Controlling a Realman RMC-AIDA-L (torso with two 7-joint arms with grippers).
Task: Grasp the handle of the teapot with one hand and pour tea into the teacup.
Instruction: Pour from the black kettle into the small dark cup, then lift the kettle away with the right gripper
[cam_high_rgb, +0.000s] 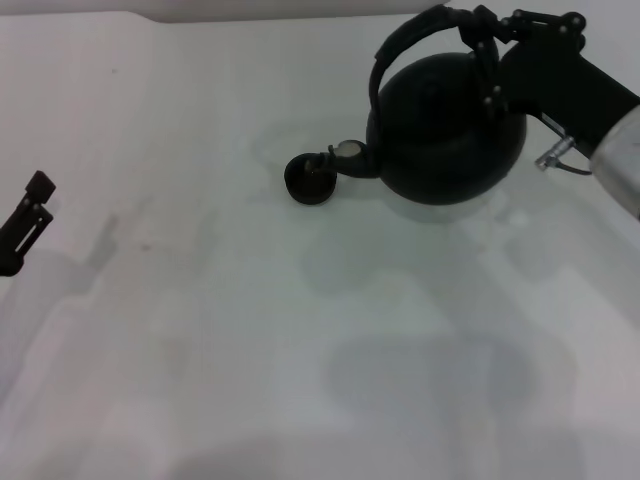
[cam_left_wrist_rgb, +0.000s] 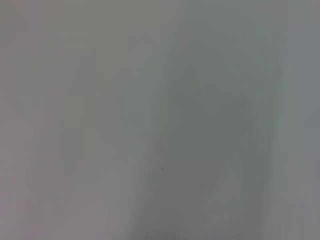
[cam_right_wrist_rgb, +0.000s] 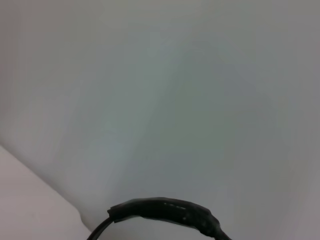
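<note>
The large matte-black teapot is at the far right of the white table. Its short spout points left and reaches the rim of the tiny black teacup. The thick black hoop handle arches over the pot. My right gripper comes in from the right and is shut on the handle near its top. In the right wrist view only an arc of the handle shows. My left gripper hangs parked at the left edge, far from both.
The white table stretches across the front and left, with faint shadows and stains. Its far edge runs along the top of the head view. The left wrist view shows only bare grey surface.
</note>
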